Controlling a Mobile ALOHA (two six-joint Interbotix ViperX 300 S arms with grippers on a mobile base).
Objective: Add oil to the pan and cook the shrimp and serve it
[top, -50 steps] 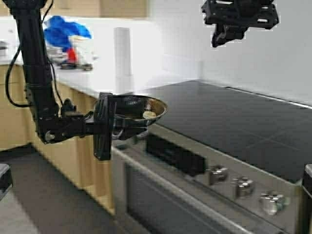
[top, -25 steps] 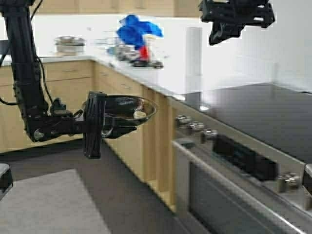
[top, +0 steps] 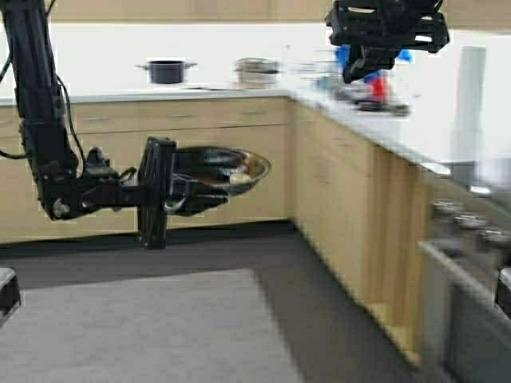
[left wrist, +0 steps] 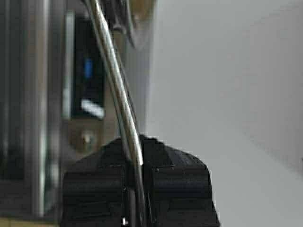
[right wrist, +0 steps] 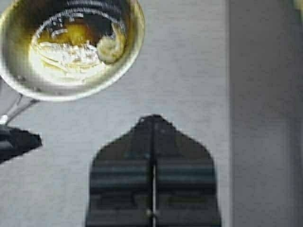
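Beyond the left claw (top: 172, 194), stretching away behind it, runs the kitchen's long counter (top: 160, 94) over wooden cabinets (top: 239, 159), with a dark pot (top: 166, 71) and a steel bowl (top: 254, 69) standing on top, well apart from anything the arms hold. To the right of that claw the counter turns a corner and leads to the stove front (top: 467, 263), whose knobs show at the picture's edge. Below both arms lies bare grey floor (top: 144, 327).

Out from the left claw, toward the robot's right, the pan (top: 219, 166) hangs in mid-air over the floor, level and upright. Its long, slim handle points back into the claw, so the pan's long line runs straight out from the fingers. The left wrist view shows those fingers pressed together on the steel handle (left wrist: 118, 104), a firm pinch with no gap visible.

High above and to the right of the pan hangs the right claw (top: 375, 60), holding nothing. Its wrist view looks down on the pan from overhead, and its fingers (right wrist: 118, 177) meet along a thin seam, fully closed.

Inside the pan, on the side far from the left claw, sits the shrimp (right wrist: 112, 46), curled and pale, lying at the edge of a thin glossy pool of oil (right wrist: 71, 45).

Judging by this, serving is what remains: the left arm alone carries the load, so the pan must stay level until a dish is reached.
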